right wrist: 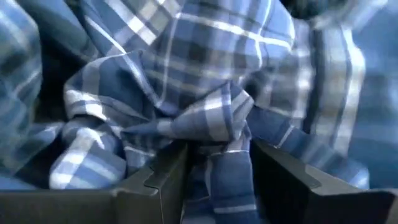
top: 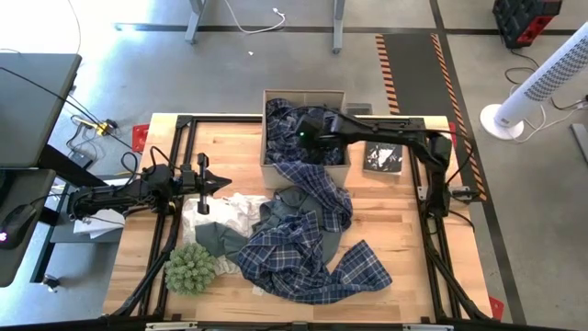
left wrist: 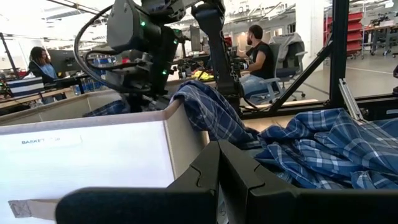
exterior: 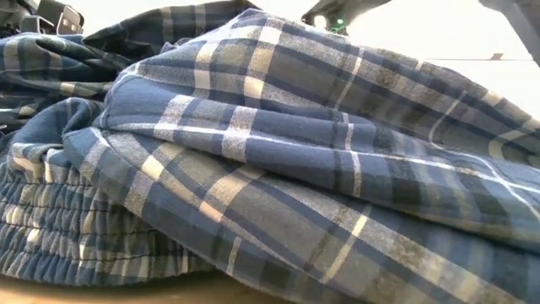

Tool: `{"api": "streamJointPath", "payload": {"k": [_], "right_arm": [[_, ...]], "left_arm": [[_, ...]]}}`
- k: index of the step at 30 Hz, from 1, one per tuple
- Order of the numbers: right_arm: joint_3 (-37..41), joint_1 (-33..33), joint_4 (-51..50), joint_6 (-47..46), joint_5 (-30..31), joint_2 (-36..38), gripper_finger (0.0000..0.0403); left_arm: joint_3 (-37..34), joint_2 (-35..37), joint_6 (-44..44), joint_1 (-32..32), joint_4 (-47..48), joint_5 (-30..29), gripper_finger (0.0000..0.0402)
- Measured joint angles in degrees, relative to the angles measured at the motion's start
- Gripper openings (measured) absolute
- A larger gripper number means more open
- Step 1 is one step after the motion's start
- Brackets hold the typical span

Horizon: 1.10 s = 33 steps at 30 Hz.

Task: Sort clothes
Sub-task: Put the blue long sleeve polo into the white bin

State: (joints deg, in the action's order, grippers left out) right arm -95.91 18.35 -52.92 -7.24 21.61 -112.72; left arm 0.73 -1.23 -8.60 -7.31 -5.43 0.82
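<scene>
- Count: one cardboard box [top: 336, 167], one spiky green ball [top: 190, 268], one black book [top: 382, 158], two arms.
- Clothes visible in the high view: blue-and-white plaid fabric [top: 312, 234] (whether one garment or two cannot be told), a white garment [top: 227, 210] and a dark green garment [top: 213, 240].
- The plaid fabric runs from inside the box, over its front wall, onto the table [top: 404, 241] toward the near edge.
- Right gripper [right wrist: 217, 163] is over the box; its wrist view shows a bunched plaid fold pinched between the two fingers, jaws partly apart around it.
- Left gripper [top: 219, 183] hovers beside the white garment, left of the box; its fingers [left wrist: 211, 177] meet with nothing between them.
- The left wrist view shows the room, with two seated people.
- The low view shows mostly plaid.
- Open tabletop lies right of the pile and along the far-left corner.
</scene>
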Motion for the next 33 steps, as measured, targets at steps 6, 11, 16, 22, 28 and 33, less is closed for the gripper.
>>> {"api": "streamJointPath", "payload": {"k": [6,11,16,22,28,33], "right_arm": [[-12.6,-4.4,-3.7,5.3,11.5,0.8,0.0172],[-19.9,-6.2,-4.7,4.7,3.6,0.7,0.0172],[-18.9,-4.8,-6.8,-1.4,-1.7,0.1,0.0172],[-6.5,-0.8,-3.4,-4.7,-3.0,-2.5,0.0172],[4.5,3.7,7.1,-4.5,-15.7,-7.2,0.0172],[2.9,4.6,6.0,-3.0,-15.0,-7.3,0.0172]], "left_arm": [[0.0,0.0,0.0,0.0,0.0,0.0,0.0001],[0.0,0.0,0.0,0.0,0.1,0.0,0.0001],[0.0,0.0,0.0,0.0,0.0,0.0,0.0001],[0.0,0.0,0.0,0.0,0.1,0.0,0.0001],[0.0,-0.1,0.0,0.0,0.1,0.0,0.0001],[0.0,-0.1,0.0,0.0,0.1,0.0,0.0001]]}}
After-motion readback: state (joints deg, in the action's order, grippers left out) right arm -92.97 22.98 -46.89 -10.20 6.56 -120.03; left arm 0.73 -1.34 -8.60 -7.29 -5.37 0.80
